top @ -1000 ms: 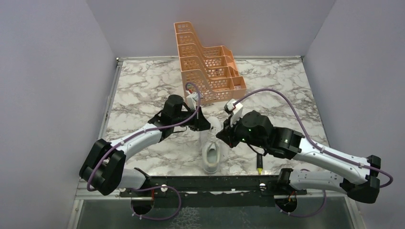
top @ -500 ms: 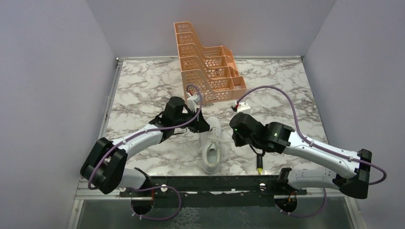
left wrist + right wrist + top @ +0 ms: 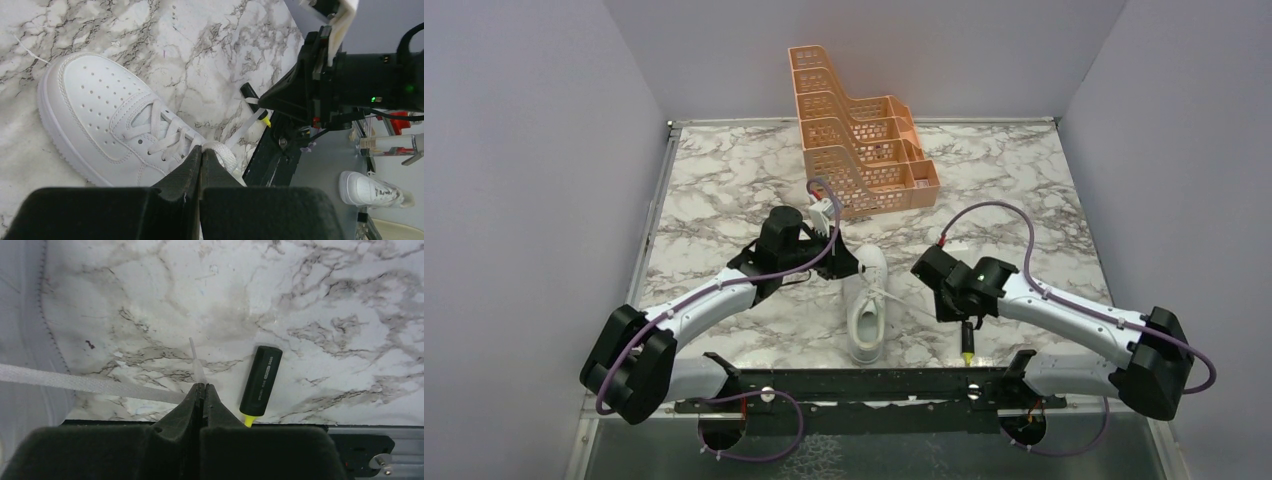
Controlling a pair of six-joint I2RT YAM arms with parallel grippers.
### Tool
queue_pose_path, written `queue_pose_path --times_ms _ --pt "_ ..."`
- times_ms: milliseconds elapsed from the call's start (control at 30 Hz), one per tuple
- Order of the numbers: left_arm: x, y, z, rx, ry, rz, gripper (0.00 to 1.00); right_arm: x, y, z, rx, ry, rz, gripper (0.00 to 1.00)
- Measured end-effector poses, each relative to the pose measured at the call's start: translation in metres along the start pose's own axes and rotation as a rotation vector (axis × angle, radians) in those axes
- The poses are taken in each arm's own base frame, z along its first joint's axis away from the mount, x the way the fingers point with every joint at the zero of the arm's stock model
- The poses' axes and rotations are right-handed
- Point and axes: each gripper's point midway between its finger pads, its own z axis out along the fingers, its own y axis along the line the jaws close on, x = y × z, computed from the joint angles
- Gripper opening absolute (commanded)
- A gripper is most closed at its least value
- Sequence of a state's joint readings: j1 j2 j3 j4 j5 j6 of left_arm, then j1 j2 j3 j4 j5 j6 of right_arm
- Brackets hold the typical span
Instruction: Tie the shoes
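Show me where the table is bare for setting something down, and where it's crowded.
Bare: the table left of the orange rack to the far-left corner, and right of it to the right edge. Crowded: near centre, with the sneaker, the marker, and the left gripper and right gripper each pinching lace.

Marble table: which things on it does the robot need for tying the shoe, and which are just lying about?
Part of the job: all-white low-top sneaker; its long white laces; left end effector and right end effector, each shut on a lace.
Just lying about: orange plastic tiered rack; black marker pen with yellow tip.
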State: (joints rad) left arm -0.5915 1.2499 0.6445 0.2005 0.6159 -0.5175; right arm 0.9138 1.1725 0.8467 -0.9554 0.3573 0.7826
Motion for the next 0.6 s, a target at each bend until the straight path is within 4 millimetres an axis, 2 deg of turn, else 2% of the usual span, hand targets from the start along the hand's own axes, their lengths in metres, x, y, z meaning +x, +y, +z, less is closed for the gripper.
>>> queue_pose_path --times_ms 100,167,300,433,500,567,600 --pt "0.002 0.001 0.000 -0.003 0.005 0.002 0.00 0.017 0.000 0.011 -0.008 0.058 -0.001 0.01" --pt "0.003 0.002 0.000 -0.004 0.009 0.004 0.00 0.024 0.003 0.014 -0.032 0.083 -0.006 0.15" --pt "0.004 0.001 -0.002 -0.006 0.013 0.011 0.00 0.026 0.013 0.008 -0.099 0.100 -0.028 0.54" --pt "0.002 -0.002 -0.004 0.000 0.008 0.022 0.00 0.026 0.035 -0.022 -0.307 0.105 -0.053 0.70" --pt "0.003 -0.002 -0.005 0.000 0.011 0.028 0.00 0.016 0.050 -0.042 -0.438 0.052 -0.098 0.68" --pt "0.006 -0.001 -0.006 -0.007 0.024 0.030 0.00 -0.003 0.065 -0.058 -0.567 -0.046 -0.160 0.57" --pt "0.007 0.000 -0.006 -0.010 0.030 0.028 0.00 -0.015 0.071 -0.060 -0.626 -0.097 -0.189 0.55"
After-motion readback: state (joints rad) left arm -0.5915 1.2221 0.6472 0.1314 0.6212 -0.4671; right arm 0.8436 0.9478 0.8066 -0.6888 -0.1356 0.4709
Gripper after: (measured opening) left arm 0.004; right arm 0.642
